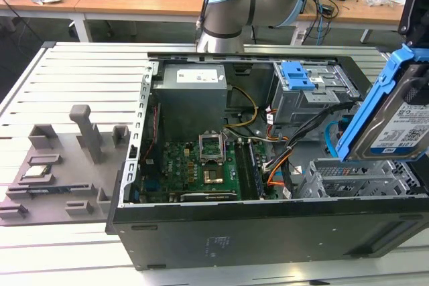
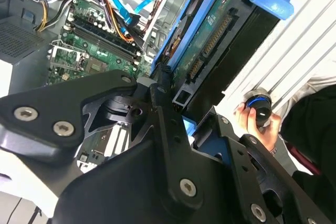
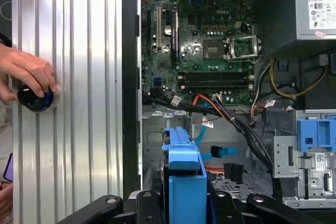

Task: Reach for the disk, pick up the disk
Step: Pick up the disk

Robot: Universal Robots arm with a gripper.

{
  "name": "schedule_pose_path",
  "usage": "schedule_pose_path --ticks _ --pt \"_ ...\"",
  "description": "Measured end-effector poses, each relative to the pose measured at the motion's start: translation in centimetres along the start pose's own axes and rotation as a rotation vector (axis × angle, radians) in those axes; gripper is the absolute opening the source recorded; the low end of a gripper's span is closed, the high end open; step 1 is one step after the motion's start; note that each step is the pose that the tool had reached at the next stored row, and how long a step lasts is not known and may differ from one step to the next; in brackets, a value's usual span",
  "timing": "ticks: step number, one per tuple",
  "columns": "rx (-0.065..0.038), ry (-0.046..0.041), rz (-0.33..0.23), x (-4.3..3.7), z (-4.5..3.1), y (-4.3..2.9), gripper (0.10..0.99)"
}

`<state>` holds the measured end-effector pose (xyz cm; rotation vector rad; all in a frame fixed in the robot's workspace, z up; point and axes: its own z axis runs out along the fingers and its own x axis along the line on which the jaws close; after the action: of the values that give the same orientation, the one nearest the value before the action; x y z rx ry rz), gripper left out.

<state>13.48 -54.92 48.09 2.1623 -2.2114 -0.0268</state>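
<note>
**Disk held above the open computer case**

The disk sits at the right edge of the exterior view, tilted, its white-and-blue label facing the camera and its blue side rail running up its left edge. It hangs clear above the grey drive cage in the lower right corner of the open computer case. In the second wrist view the gripper pinches the disk by its end, black fingers pressed against the blue rail and the circuit-board side (the exact contact is partly hidden by the gripper's links, so the grip looks firm rather than proven). In the first wrist view the blue rail stands at bottom centre, with the motherboard and orange and blue cables beyond it. A person's hand rests on a round black knob on the ribbed metal counter at the left of that view.
</note>
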Motion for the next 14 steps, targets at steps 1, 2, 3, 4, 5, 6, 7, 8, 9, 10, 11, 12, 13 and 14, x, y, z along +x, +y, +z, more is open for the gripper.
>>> schedule_pose_path --ticks 1,2,3,4,5,6,7,8,9,10,11,12,13,14 --pt "0.0 0.0 0.0 -0.02 0.14 -0.01 0.365" --pt "0.0 0.0001 0.0 -0.05 0.34 -0.01 0.365" --pt "0.0 0.0002 0.0 -0.13 0.59 -0.02 0.365" --pt "0.0 0.0003 0.0 -0.38 1.57 -0.05 0.365" --pt "0.0 0.0004 0.0 -0.5 1.84 0.05 0.365" --pt "0.0 0.0004 0.0 -0.58 1.98 0.1 0.365" --pt "0.0 0.0003 0.0 -0.64 2.1 0.14 0.365" --pt "0.0 0.0003 0.0 -0.72 2.25 0.2 0.365" --pt "0.0 0.0003 0.0 -0.78 2.38 0.25 0.365" --pt "0.0 0.0003 0.0 -0.85 2.54 0.33 0.365" --pt "0.0 0.0005 0.0 -0.91 2.66 0.39 0.365" --pt "0.0 0.0005 0.0 -0.99 2.88 0.53 0.365" --pt "0.0 0.0004 0.0 -1.06 3.04 0.64 0.365" --pt "0.0 0.0005 0.0 -1.21 3.28 0.83 0.365"
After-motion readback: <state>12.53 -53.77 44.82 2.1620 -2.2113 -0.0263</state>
